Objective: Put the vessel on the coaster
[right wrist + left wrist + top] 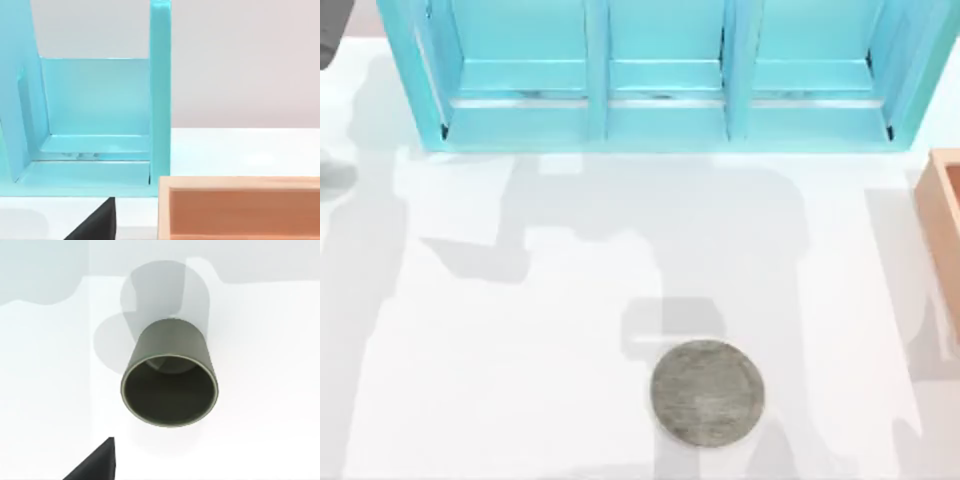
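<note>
Olive-grey and cylindrical, the vessel (pixel 170 375) is seen in the left wrist view standing upright on the white table (pixel 270 390), its round mouth open to the camera and its inside dark and hollow. Nothing is touching it, and soft grey shadows are cast on the table surface behind it. A dark wedge of the left gripper (pixel 95 465) is seen at the edge of that view, apart from the vessel; how far its fingers are spread cannot be told, and nothing is seen held in them.

From the top view, the coaster (pixel 707 392) is seen lying flat on the table (pixel 520 350), a round grey disc with a mottled, stone-like face, placed near the front edge and a little to the right of the middle. Nothing is resting on it. Broad grey shadows are spread over the table around it.

Along the back of the table a light blue shelf unit (pixel 665 75) is stood, divided by uprights into three open compartments. At the right edge of the table part of an orange-brown box (pixel 942 215) is visible.

In the right wrist view, the blue shelf unit (pixel 95 125) and the open orange-brown box (pixel 240 207) are seen close by, with a dark wedge of the right gripper (pixel 95 225) at the edge of that view; its finger spread cannot be told either, and nothing is seen in its hold.
</note>
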Tool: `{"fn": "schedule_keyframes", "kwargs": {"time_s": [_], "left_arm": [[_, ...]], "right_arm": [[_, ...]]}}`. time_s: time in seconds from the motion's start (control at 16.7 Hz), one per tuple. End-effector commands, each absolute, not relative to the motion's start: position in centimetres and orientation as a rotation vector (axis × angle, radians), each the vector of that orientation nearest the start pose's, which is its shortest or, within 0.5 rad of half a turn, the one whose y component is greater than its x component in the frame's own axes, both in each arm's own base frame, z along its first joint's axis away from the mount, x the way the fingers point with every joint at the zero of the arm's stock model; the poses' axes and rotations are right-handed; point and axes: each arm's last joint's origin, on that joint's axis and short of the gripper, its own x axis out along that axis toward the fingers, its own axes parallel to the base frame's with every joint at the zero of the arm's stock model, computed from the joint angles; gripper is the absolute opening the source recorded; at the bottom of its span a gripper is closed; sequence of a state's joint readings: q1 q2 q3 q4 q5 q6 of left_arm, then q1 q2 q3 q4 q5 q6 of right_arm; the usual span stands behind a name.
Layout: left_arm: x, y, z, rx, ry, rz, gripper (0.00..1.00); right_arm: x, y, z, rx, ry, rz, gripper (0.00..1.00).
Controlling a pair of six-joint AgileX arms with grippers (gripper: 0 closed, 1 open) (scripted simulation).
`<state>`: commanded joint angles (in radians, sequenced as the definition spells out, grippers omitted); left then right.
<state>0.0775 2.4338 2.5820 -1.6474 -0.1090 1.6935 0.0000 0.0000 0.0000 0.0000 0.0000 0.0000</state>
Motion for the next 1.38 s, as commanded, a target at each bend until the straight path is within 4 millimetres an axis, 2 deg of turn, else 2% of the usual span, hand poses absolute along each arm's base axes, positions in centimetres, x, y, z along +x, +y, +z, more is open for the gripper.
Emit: {"fn": "schedule_keyframes", "kwargs": {"time_s": [0.3, 0.48, 0.96, 1.14, 1.38], "left_arm": [[47.8, 7.7, 24.4, 1.314, 1.266, -1.172, 1.0], [48.0, 8.7, 23.7, 1.301, 1.27, -1.173, 1.0], [48.1, 8.6, 23.5, 1.303, 1.269, -1.174, 1.0], [48.5, 8.8, 22.4, 1.3, 1.271, -1.173, 1.0], [49.0, 9.2, 19.8, 1.299, 1.271, -1.173, 1.0]], "right_arm": [[10.6, -0.1, 16.0, 0.0, 0.0, 0.0, 1.0], [10.6, -0.1, 16.0, 0.0, 0.0, 0.0, 1.0], [10.6, -0.1, 16.0, 0.0, 0.0, 0.0, 1.0], [10.6, -0.1, 16.0, 0.0, 0.0, 0.0, 1.0], [10.6, -0.1, 16.0, 0.0, 0.0, 0.0, 1.0]]}}
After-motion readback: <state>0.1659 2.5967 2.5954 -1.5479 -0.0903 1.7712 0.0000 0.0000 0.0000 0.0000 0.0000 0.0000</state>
